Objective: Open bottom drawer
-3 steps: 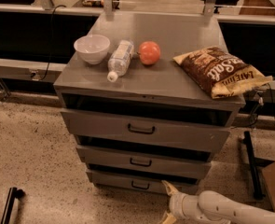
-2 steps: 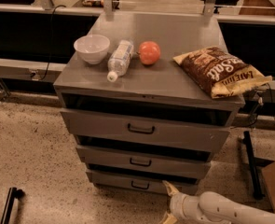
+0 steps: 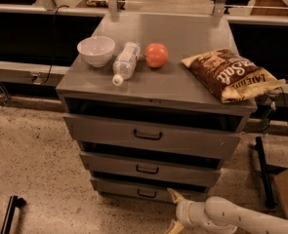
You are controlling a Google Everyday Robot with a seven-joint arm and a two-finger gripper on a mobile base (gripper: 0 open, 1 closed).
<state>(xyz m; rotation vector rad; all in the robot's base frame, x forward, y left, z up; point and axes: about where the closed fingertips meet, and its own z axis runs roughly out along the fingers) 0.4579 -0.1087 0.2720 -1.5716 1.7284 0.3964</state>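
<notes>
**Robot gripper waits beside the lowest drawer of a grey cabinet**

Over the last second almost nothing has changed. The gripper [image 3: 174,211] sits where it was, at the foot of the grey cabinet [image 3: 153,89], low on the cabinet's right side. The bottom drawer [image 3: 119,187] has not slid out. It is the lowest of the cabinet's three drawers, and none of its inside shows. I judge that the pull has not begun and the opening is still to do.

The gripper's two pale fingers [image 3: 175,195] are spread wide apart and hold nothing. The upper finger points toward the drawer front, just right of the small black loop handle [image 3: 147,193]. Whether it touches the front cannot be told. The handle does not lie between the fingers.

On the cabinet's top sit a white bowl [image 3: 96,50], a water bottle [image 3: 125,62] on its side, a red-orange fruit [image 3: 156,55] and a chip bag [image 3: 231,74].
</notes>
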